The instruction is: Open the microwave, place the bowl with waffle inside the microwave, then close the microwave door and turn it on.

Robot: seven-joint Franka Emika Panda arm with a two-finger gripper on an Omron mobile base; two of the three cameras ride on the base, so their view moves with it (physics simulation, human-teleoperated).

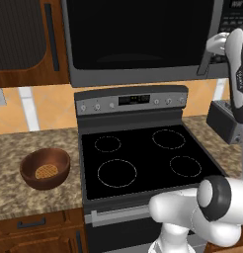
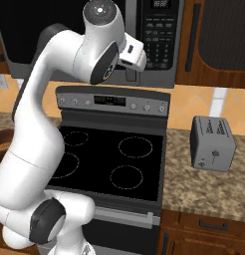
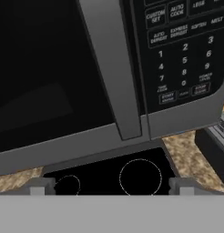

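- Above the stove (image 1: pixel 138 158): microwave (image 1: pixel 143 39) mounted over it, door (image 1: pixel 138 34) shut, black glass front, grey handle strip (image 3: pixel 114 73) running down the door's right edge, keypad panel (image 3: pixel 184 50) to the right of that.
- Gripper (image 3: pixel 111 185) up in front of the microwave's lower right, close to the handle's bottom end; jaws spread wide, nothing between the fingertips (image 3: pixel 38 187), not touching the door as far as the hand view shows.
- In the left base view the hand sits right at the handle/keypad boundary; the white arm (image 2: pixel 45 124) rises tall from the base in the right base view.
- Bowl (image 1: pixel 45 168) on the speckled stone counter (image 1: pixel 24 143) left of the stove, near the counter's front edge, just beside the stove's left side. Upright, dark reddish-brown.
- Waffle (image 1: pixel 46 171) lies flat in the bowl's bottom, golden with grid pattern.
- Stove: black glass top, four burner rings, grey back panel with knobs and a small display.
- Right counter section: grey toaster (image 2: pixel 211 144) toward the back, well apart from the bowl.
- Room: orange-tan backsplash wall with a white vertical strip, brown wood cabinets (image 1: pixel 24 39) flanking the microwave, black handles; wood drawers under the counter.
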